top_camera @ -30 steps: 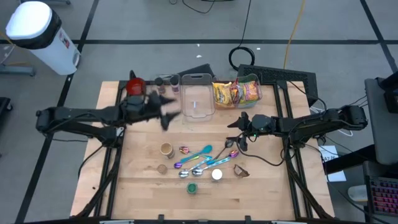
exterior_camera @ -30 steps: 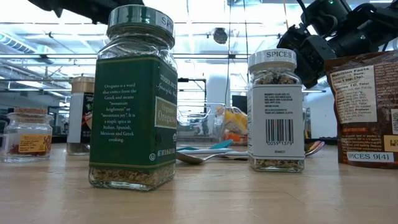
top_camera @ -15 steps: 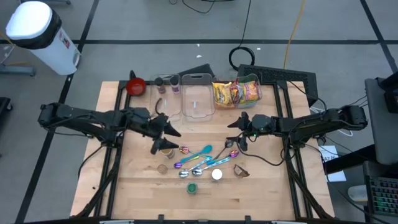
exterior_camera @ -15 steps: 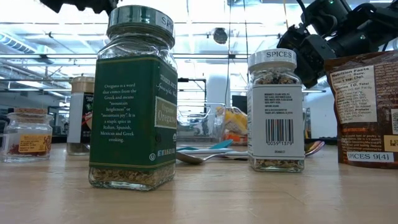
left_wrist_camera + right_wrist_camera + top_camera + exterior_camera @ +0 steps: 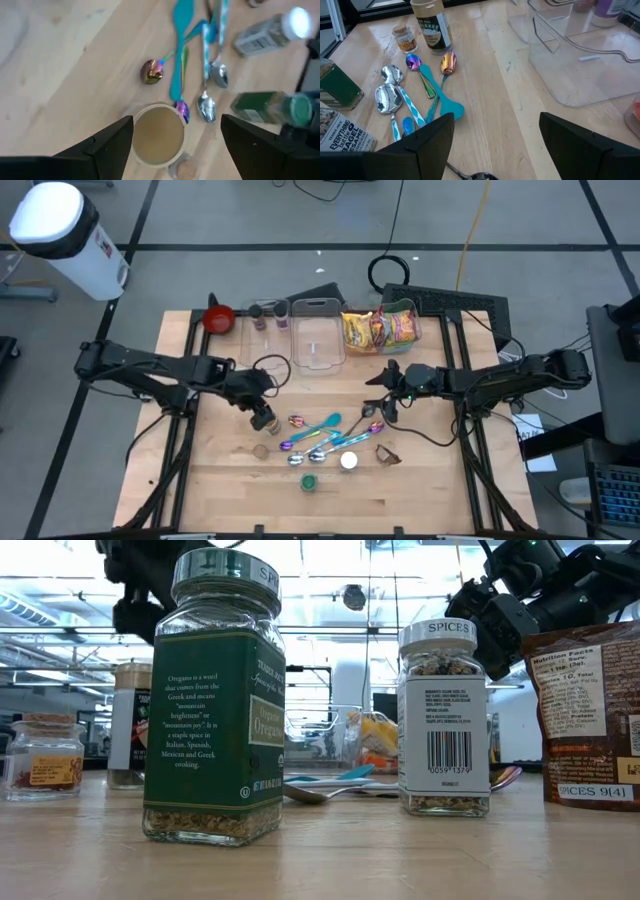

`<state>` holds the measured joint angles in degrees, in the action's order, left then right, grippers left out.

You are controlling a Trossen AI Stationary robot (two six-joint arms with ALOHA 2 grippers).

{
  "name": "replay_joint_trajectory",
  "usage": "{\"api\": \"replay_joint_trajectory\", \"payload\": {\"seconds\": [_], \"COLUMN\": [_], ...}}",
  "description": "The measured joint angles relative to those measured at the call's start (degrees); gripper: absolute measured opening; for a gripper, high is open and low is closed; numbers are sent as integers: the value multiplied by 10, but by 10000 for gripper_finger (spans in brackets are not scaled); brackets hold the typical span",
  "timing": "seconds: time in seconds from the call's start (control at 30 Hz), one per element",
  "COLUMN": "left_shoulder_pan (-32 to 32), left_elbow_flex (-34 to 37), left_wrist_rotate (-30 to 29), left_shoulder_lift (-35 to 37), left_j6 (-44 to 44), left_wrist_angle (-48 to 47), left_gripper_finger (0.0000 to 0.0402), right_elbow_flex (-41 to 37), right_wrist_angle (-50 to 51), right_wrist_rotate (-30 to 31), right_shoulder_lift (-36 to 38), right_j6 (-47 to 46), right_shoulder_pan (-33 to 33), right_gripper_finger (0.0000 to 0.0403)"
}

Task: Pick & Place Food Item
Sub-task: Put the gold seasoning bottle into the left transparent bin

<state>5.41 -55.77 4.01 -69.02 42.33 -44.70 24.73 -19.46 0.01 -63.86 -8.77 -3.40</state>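
A spice jar with a tan lid (image 5: 159, 134) stands upright on the wooden table (image 5: 215, 470), left of a cluster of spoons (image 5: 318, 438). My left gripper (image 5: 261, 413) hangs over it, tipped steeply down and open. In the left wrist view my left gripper (image 5: 176, 120) has one finger on each side of the lid, and I cannot tell whether either touches it. My right gripper (image 5: 384, 406) waits open above the table right of the spoons. It shows open in its own view too (image 5: 495, 150), with nothing between the fingers.
Near the front stand a green oregano jar (image 5: 213, 700), a white-lidded spice jar (image 5: 445, 720), a brown pouch (image 5: 590, 715) and a small corked jar (image 5: 260, 451). At the back are a clear container (image 5: 318, 342), a basket of snack bags (image 5: 382, 328) and a red bowl (image 5: 218, 318).
My left gripper has swung from near the red bowl toward the table's near edge and middle. It has tipped from almost level to pointing steeply down and rolled somewhat. It has sunk a lot and now hangs over the tan-lidded jar.
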Motion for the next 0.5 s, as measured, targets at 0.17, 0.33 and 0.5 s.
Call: {"api": "replay_joint_trajectory", "payload": {"seconds": [0.17, 0.33, 0.5], "left_shoulder_pan": [-1, -4, -12], "left_elbow_flex": [-1, -1, -1], "left_wrist_rotate": [15, 36, 44], "left_shoulder_lift": [-33, -67, -88], "left_j6": [75, 81, 92], "left_wrist_angle": [-23, -24, -34], "left_gripper_finger": [308, 308, 308], "right_elbow_flex": [0, 0, 0], "right_wrist_angle": [0, 0, 0], "right_wrist_rotate": [0, 0, 0], "right_shoulder_lift": [0, 0, 0], "right_j6": [1, 2, 2], "right_shoulder_pan": [0, 0, 0], "right_gripper_finger": [283, 283, 283]}}
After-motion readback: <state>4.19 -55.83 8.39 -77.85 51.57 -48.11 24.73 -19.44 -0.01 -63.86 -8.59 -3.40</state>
